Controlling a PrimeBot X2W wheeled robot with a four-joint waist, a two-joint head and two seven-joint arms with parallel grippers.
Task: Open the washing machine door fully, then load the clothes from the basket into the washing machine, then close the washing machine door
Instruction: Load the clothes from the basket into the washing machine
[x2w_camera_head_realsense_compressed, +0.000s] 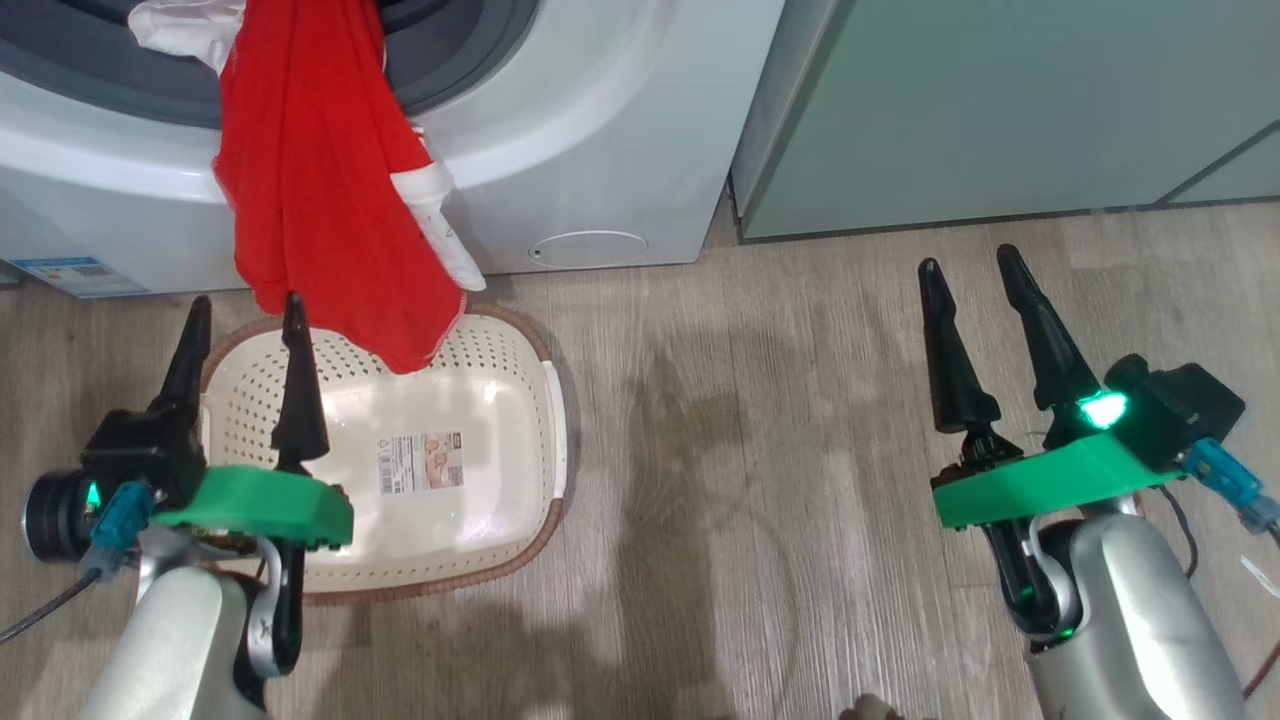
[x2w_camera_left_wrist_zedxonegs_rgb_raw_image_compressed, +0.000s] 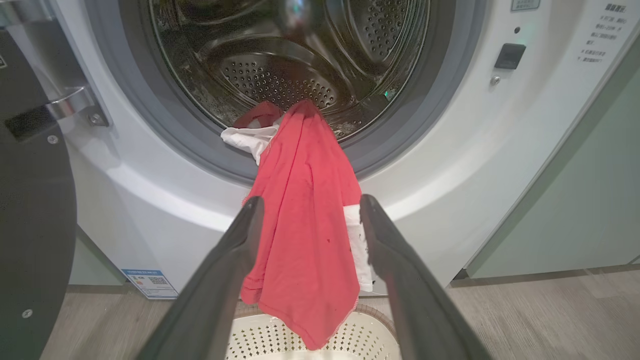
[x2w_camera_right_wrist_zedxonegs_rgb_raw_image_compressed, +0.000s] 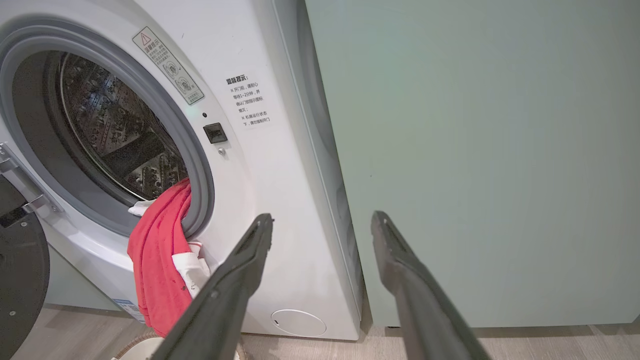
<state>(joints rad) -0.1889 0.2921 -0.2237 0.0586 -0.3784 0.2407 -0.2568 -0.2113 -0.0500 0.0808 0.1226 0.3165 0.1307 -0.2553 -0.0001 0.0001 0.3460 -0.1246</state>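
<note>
A red shirt with white trim (x2w_camera_head_realsense_compressed: 320, 200) (x2w_camera_left_wrist_zedxonegs_rgb_raw_image_compressed: 305, 210) (x2w_camera_right_wrist_zedxonegs_rgb_raw_image_compressed: 157, 255) hangs out of the washing machine (x2w_camera_head_realsense_compressed: 600, 130) (x2w_camera_left_wrist_zedxonegs_rgb_raw_image_compressed: 165, 200) (x2w_camera_right_wrist_zedxonegs_rgb_raw_image_compressed: 280, 200) over the grey seal, its hem dangling above the basket (x2w_camera_head_realsense_compressed: 500, 400) (x2w_camera_left_wrist_zedxonegs_rgb_raw_image_compressed: 370, 335). Inside the basket I see just a label sticker. The black door (x2w_camera_left_wrist_zedxonegs_rgb_raw_image_compressed: 30, 210) (x2w_camera_right_wrist_zedxonegs_rgb_raw_image_compressed: 20, 270) is swung wide open to the left. My left gripper (x2w_camera_head_realsense_compressed: 245, 315) (x2w_camera_left_wrist_zedxonegs_rgb_raw_image_compressed: 307, 205) hovers open over the basket's left side, below the shirt and holding nothing. My right gripper (x2w_camera_head_realsense_compressed: 968, 265) (x2w_camera_right_wrist_zedxonegs_rgb_raw_image_compressed: 322, 220) is open over the floor to the right, in front of the cabinet.
A pale green cabinet (x2w_camera_head_realsense_compressed: 1000, 110) (x2w_camera_right_wrist_zedxonegs_rgb_raw_image_compressed: 475, 150) stands right of the washer. A small round white flap (x2w_camera_head_realsense_compressed: 588, 248) (x2w_camera_right_wrist_zedxonegs_rgb_raw_image_compressed: 298, 322) sits low on the washer's front. Wood-look floor (x2w_camera_head_realsense_compressed: 760, 450) stretches between the basket and my right arm.
</note>
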